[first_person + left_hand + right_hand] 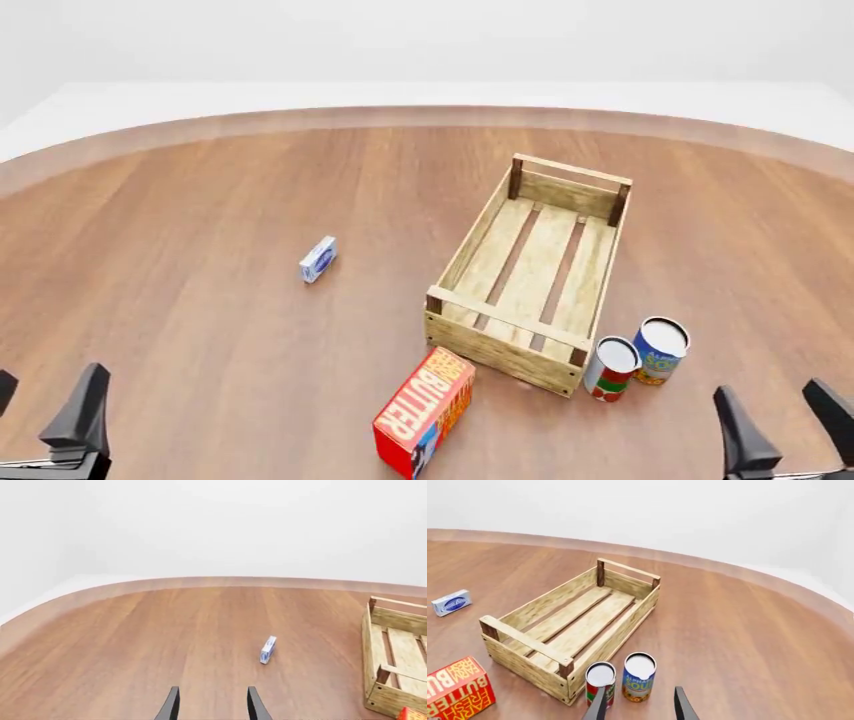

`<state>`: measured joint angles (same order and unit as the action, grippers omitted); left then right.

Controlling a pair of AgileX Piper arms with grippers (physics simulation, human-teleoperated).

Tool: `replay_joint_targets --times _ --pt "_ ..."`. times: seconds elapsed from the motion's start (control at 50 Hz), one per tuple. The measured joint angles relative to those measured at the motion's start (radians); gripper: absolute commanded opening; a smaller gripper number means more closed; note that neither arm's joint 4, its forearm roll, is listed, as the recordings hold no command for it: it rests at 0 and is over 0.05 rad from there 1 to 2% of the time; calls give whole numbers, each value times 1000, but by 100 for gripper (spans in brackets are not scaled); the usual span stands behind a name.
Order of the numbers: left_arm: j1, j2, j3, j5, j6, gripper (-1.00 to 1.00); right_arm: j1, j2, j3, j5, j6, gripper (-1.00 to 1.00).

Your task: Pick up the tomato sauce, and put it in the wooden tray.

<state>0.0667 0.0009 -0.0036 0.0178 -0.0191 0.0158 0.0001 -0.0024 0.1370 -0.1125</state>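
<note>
Tomato sauce [613, 369]: upright on tabletop [200, 300], near edge, right side; just beside wooden tray [470, 251] corner and blue-and-yellow can [659, 351]. Butter box [424, 411]: tray's near-left. Left tool [40, 420], right tool [781, 425]: parted, empty.

two black grippers, all that shows of the arms, sit at the near corners of the front view: the left gripper [47, 415] with a grey bar at the base of its fingers, the right gripper [787, 420] with a similar thin grey bar below. each finger is a flat, matte black blade tapering to a narrow tip. the wrist views show the same dark tapered fingers [172, 704] [680, 702], smooth, without markings, screws or cables visible.
</note>
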Motion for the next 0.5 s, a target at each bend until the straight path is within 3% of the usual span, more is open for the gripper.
replay_joint_targets --times 0.24,0.38,0.5 --pt "-13 0 -1 3 -2 100 40 58 1 21 45 100" --pt "-19 -1 -2 3 -3 100 76 219 2 -100 88 100" --pt "-26 -1 -2 2 -4 100 95 418 2 -271 113 100"
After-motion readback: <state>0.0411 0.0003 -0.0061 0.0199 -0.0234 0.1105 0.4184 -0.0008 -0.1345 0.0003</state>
